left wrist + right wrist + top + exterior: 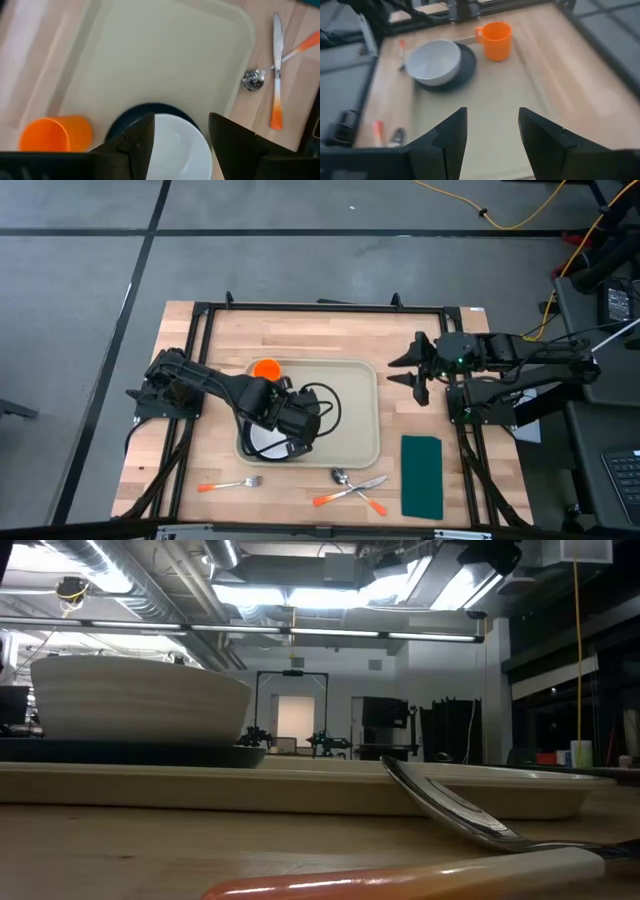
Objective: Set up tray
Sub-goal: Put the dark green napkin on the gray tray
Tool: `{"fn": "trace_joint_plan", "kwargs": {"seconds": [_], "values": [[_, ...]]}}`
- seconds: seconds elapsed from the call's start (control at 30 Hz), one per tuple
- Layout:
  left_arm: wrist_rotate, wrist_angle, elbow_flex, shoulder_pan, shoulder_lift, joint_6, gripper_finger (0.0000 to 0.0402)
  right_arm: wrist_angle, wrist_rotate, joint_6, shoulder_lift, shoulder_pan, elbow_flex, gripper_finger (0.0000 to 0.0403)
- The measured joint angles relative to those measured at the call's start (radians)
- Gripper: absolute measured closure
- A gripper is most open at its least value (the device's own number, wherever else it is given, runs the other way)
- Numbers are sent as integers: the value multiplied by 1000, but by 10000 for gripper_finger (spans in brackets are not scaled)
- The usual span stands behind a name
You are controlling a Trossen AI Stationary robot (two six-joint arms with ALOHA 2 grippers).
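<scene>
While the left gripper (262, 442) hangs over the tray's (362, 430) near-left part, fingers (137, 142) apart and holding nothing above a white bowl (177, 145) on a dark plate (465, 62), an orange cup (266, 369) stands in the tray's far-left corner. Tray mid-table. Fork (230, 484), spoon (340, 476), knife (350, 490) lie on the near table edge, green napkin (421, 476) right. Right gripper (415, 367) is moving, right of the tray, fingers apart, empty.

Even overhead light, soft shadows; ceiling lamps (290, 590) glare in the low view, wrist views blurred.
</scene>
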Motion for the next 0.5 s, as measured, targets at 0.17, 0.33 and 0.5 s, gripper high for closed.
{"fn": "trace_joint_plan", "kwargs": {"seconds": [0.17,0.33,0.5], "values": [[6,-54,30,-2,0,3,222,-113,122,364,0,80,0,221],[-13,-162,46,-37,-2,46,222,-380,101,711,0,165,0,221],[-113,-185,45,-61,-25,114,222,-599,-15,894,0,213,0,221]]}}
